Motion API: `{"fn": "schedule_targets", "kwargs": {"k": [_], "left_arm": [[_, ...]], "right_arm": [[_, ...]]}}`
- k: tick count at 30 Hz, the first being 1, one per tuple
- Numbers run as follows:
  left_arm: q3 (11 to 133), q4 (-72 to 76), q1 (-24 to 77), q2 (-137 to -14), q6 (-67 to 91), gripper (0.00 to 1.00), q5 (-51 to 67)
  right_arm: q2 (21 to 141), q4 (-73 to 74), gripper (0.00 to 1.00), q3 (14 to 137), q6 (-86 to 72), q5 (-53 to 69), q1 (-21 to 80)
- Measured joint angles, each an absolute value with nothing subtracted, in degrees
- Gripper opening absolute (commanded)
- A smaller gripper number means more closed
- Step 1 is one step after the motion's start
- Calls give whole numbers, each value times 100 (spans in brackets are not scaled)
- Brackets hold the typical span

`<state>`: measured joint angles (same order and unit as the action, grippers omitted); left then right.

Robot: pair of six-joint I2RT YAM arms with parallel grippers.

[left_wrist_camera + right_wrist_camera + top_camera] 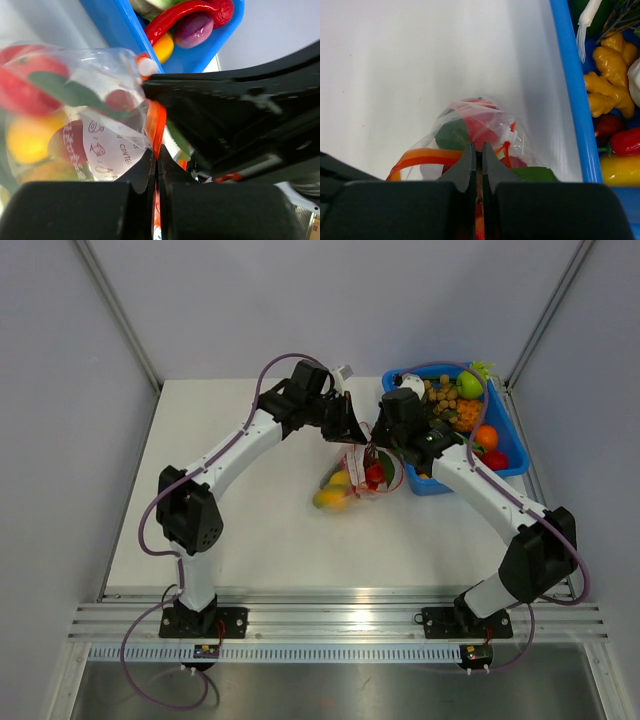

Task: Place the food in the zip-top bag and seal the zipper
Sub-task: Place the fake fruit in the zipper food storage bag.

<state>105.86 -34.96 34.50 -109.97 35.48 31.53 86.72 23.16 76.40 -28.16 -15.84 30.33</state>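
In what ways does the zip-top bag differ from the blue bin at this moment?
The zip-top bag is clear and crinkly; the blue bin is opaque with stiff walls. The bag is pinched at its zipper by the left gripper and the right gripper; the bin stands on the table, held by neither. Both hold plastic food.

Clear zip-top bag [352, 473] (red, yellow food [331, 498] inside), orange zipper [156, 122] curved.

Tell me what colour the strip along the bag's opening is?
Orange-red. The strip shows best in the left wrist view.
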Motion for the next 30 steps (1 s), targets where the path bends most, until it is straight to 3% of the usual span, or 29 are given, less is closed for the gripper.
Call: {"fn": "schedule_targets", "kwargs": {"k": [2, 4, 5, 12, 14, 16, 21, 30], "left_arm": [[10604, -3496, 3450, -10997, 3562, 0, 3155], [10604, -3496, 3452, -10993, 3564, 0, 3155], [10604, -3496, 3452, -10993, 3566, 0, 3155], [10604, -3492, 3424, -10989, 3597, 0, 3170], [10602, -3479, 3402, -10984, 3605, 0, 3186], [10582, -3446, 3365, -10969, 3610, 0, 3201], [10527, -3393, 3288, -10908, 3610, 0, 3225], [10368, -3330, 3262, -10794, 3612, 0, 3242]], "right_arm": [[8816, 2329, 0, 7682, -2821, -1605, 3072], [8923, 2368, 21, 7723, -2832, -1616, 3074], [8962, 2388, 27, 7736, -2842, -1629, 3074], [8580, 2499, 41, 7710, -2853, -1627, 3098], [8228, 2521, 54, 7638, -2856, -1645, 3109], [7837, 2541, 60, 7546, -2851, -1704, 3114], [7277, 2652, 61, 7323, -2832, -2023, 3109], [7284, 2954, 63, 6379, -3035, -1990, 3100]]}}
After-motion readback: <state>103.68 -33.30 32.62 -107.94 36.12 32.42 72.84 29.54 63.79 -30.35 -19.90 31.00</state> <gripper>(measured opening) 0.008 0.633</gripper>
